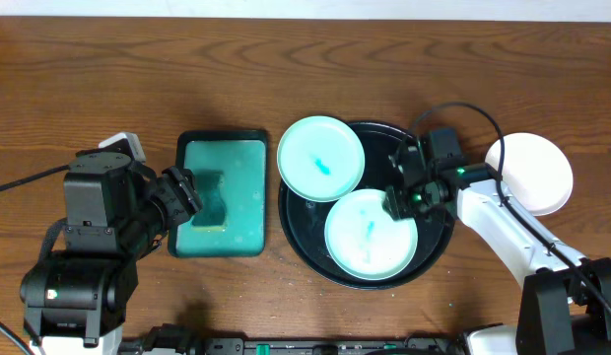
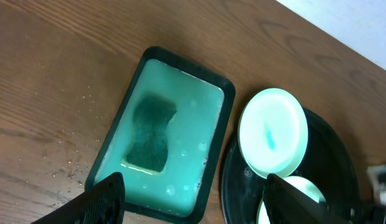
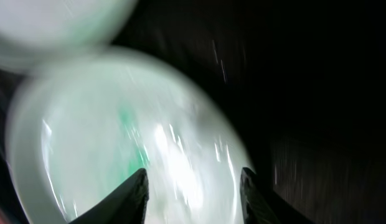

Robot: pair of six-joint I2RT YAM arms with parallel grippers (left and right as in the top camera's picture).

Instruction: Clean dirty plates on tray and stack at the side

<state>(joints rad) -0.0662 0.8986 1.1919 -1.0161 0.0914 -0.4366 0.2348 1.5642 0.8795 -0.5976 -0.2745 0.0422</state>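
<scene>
The black tray (image 1: 304, 225) sits at centre right. One plate (image 1: 320, 158) with a teal smear rests over its upper left rim. A second smeared plate (image 1: 370, 234) lies inside the tray. A third, clean white plate (image 1: 530, 173) lies on the table to the right. My right gripper (image 1: 402, 197) is open just above the right edge of the second plate; the blurred right wrist view shows its fingers (image 3: 193, 196) spread over that plate (image 3: 106, 143). My left gripper (image 1: 184, 192) is open and empty over the teal container's left edge, its fingers (image 2: 196, 205) wide apart.
The teal rectangular black-rimmed container (image 1: 241, 168) stands left of the tray with a dark sponge (image 1: 209, 197) in it. It also shows in the left wrist view (image 2: 199, 124) with the sponge (image 2: 149, 134). Bare wooden table lies all around.
</scene>
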